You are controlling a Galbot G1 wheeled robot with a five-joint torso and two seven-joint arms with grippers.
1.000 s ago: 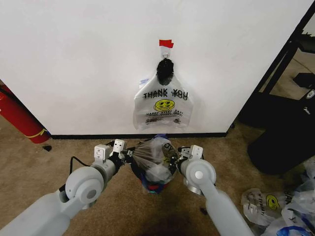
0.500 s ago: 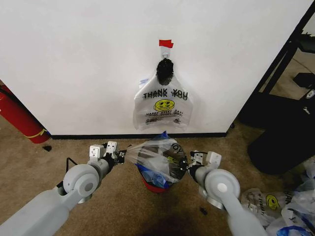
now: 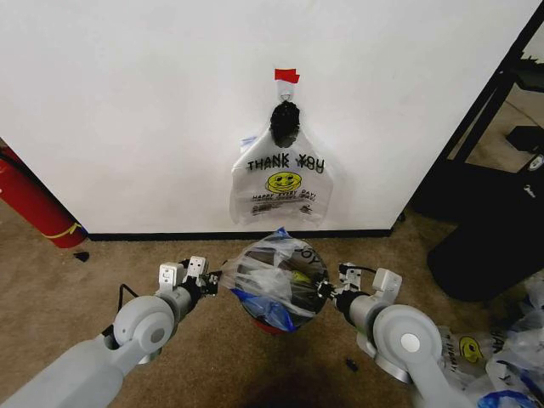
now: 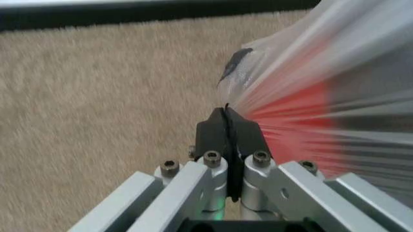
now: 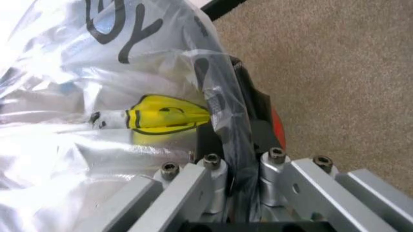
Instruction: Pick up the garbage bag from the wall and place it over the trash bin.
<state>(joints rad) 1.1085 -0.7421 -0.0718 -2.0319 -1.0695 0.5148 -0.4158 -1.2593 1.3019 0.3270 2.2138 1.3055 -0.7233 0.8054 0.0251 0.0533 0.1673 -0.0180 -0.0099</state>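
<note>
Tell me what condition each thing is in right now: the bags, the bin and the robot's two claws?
Garbage bag: stretched open between both grippers, over the bin.
Trash bin: upright on the carpet, mostly covered by the bag.
Second bag: hanging on the wall, untouched.
Left gripper: shut on the bag's edge.
Right gripper: shut on the opposite edge.

Right claw (image 5: 233, 159) pinching garbage bag (image 5: 116, 96) edge above carpet (image 5: 335, 72).

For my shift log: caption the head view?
Both hands, left and right, stretch the garbage bag over the trash bin.
</note>
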